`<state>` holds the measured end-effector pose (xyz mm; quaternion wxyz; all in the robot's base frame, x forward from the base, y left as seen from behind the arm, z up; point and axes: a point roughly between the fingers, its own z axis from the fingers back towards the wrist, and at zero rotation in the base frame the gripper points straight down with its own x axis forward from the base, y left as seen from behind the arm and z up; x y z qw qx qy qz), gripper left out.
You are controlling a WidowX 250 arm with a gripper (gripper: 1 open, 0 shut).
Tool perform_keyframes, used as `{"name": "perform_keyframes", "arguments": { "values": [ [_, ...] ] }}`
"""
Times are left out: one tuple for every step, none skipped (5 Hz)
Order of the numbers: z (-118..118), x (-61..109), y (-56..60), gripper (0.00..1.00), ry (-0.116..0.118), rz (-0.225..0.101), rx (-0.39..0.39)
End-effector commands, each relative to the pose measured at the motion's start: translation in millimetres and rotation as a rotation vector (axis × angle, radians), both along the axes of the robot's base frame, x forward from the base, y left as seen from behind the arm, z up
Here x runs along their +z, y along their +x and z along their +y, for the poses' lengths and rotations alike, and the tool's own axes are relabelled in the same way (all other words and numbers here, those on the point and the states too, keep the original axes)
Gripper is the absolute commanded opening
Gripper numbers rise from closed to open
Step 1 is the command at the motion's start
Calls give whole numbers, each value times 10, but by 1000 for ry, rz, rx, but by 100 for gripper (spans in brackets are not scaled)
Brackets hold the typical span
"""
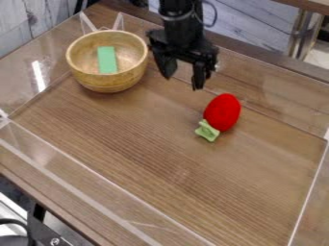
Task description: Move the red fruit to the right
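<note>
- Tool (184, 75): black, pointing down, fingers spread wide, nothing between them; hangs over the far-centre part of the surface (141, 154), just right of the wooden bowl (108, 61).
- Red fruit (222, 111): lies on the surface right of centre, green cap (206, 133) toward the near-left; sits below and right of the tool, apart from it, not touched.
- Wooden bowl: far-left, holds a flat green block (106, 60); well apart from the fruit.
- Edges: clear raised walls ring the wood-grain surface; right wall (313, 183) near the fruit w/ a strip of bare wood between them.
- Open room: bare wood to the fruit's right up to the wall; near half and left-centre of the surface bare too.
</note>
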<state>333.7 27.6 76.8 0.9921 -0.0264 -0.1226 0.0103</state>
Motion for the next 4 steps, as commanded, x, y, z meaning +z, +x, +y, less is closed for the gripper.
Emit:
{"name": "perform_keyframes", "arguments": {
  "values": [
    [-46, 180, 110, 100, 2, -74, -26],
    [-74, 230, 28, 100, 8, -80, -49],
    [-103, 321, -59, 100, 13, -92, -63],
    [-68, 459, -8, 100, 14, -99, -155]
  ]
}}
